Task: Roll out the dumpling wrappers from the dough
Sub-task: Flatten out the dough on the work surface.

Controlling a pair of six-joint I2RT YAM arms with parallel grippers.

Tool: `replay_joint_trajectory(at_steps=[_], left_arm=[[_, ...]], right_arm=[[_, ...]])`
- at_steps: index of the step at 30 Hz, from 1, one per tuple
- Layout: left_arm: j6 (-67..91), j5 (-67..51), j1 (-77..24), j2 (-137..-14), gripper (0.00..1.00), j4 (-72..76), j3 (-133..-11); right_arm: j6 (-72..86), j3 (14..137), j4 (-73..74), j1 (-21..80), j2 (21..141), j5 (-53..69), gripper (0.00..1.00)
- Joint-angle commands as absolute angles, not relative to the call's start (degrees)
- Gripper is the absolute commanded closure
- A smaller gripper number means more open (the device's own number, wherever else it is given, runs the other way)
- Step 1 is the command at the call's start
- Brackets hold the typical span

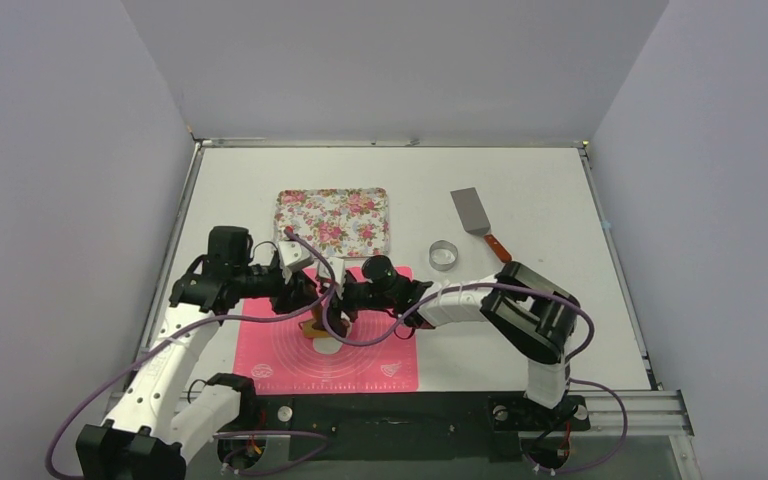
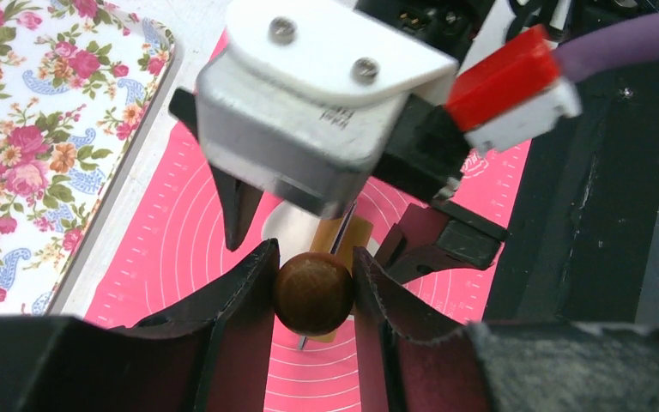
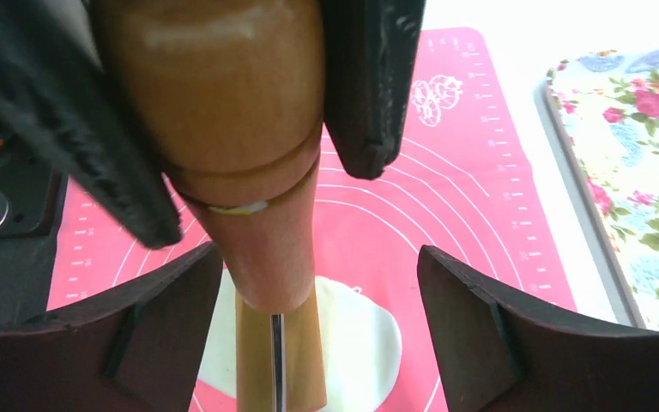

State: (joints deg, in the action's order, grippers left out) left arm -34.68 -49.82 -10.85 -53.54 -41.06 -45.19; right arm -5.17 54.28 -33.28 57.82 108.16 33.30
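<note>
A flat, roughly round white dough disc [image 3: 356, 343] lies on the pink mat [image 3: 455, 197], near its middle in the top view [image 1: 328, 346]. A wooden rolling pin [image 3: 223, 103] stands tilted on the disc. My left gripper [image 2: 313, 253] is shut on the pin's brown end knob [image 2: 313, 296]. Its black fingers [image 3: 369, 86] show at the top of the right wrist view. My right gripper [image 3: 319, 253] is open, with its jaws spread on either side of the pin's handle just above the roller [image 3: 279, 369]. Both grippers meet over the mat in the top view [image 1: 325, 300].
A floral tray [image 1: 332, 220] lies behind the mat. A metal ring cutter [image 1: 443, 255] and a spatula [image 1: 470, 212] lie on the table to the right. The mat's pink surface [image 1: 380, 350] extends to the front right.
</note>
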Motion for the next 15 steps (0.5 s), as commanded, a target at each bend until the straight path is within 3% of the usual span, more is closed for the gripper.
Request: replay_joint_trajectory(at_steps=[1, 15], left_arm=[[-31.8, -46.4, -11.6, -52.4, 1.0, -41.3, -45.6], [-25.9, -42.3, -13.0, -50.5, 1.0, -36.9, -44.3]], right_arm=[[-3.2, 51.8, -40.1, 59.8, 101.5, 24.1, 0.2], [-2.4, 45.2, -46.8, 66.3, 95.6, 4.1, 0.2]])
